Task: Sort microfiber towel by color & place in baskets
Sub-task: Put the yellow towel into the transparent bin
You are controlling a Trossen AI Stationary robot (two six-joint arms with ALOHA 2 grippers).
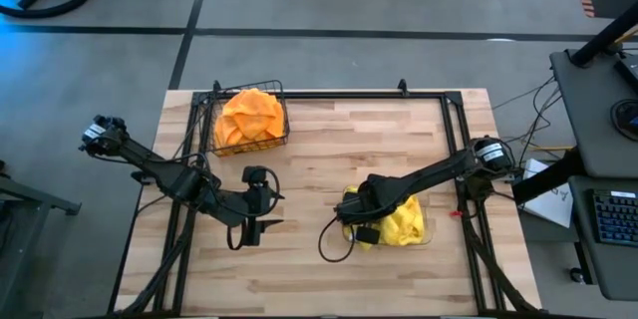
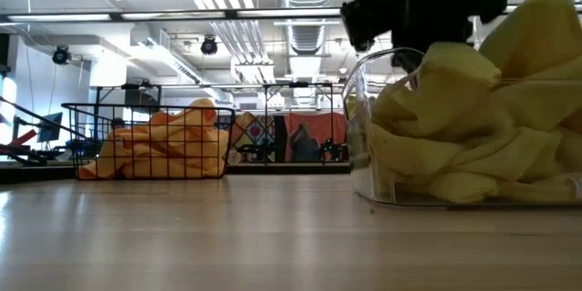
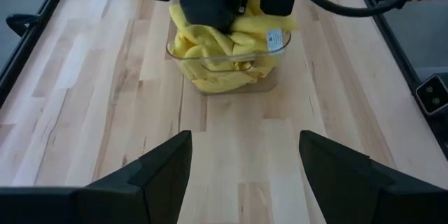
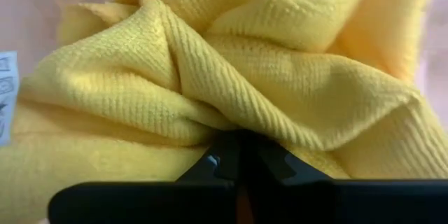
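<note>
The clear plastic bin (image 1: 417, 231) stands right of the table's middle, heaped with yellow microfiber towels (image 1: 404, 221); the low view shows the bin (image 2: 364, 159) with them piled above its rim. My right gripper (image 1: 364, 224) reaches down into the heap at the bin's left end, shut on a yellow towel (image 4: 231, 77). The dark wire basket (image 1: 282, 138) at the far left holds orange towels (image 1: 249, 115). My left gripper (image 1: 254, 225) hovers open over bare wood left of the bin, its fingers (image 3: 164, 171) pointing at the bin (image 3: 231, 59). My right gripper pinches a fold of a yellow towel (image 4: 241, 127) between its shut fingertips (image 4: 217, 162), coming from above and pointing down into the heap. Creases in the cloth run together at the fingertips. The towel lies on the other yellow towels in the bin; how many layers are pinched cannot be told.
A black frame rail (image 1: 329, 96) runs around the table's far and side edges. A dark cable loop (image 1: 329, 244) hangs in the air from my right arm. Bare tabletop (image 1: 329, 150) stretches between basket and bin. A desk with a keyboard (image 1: 613, 214) stands right of the table.
</note>
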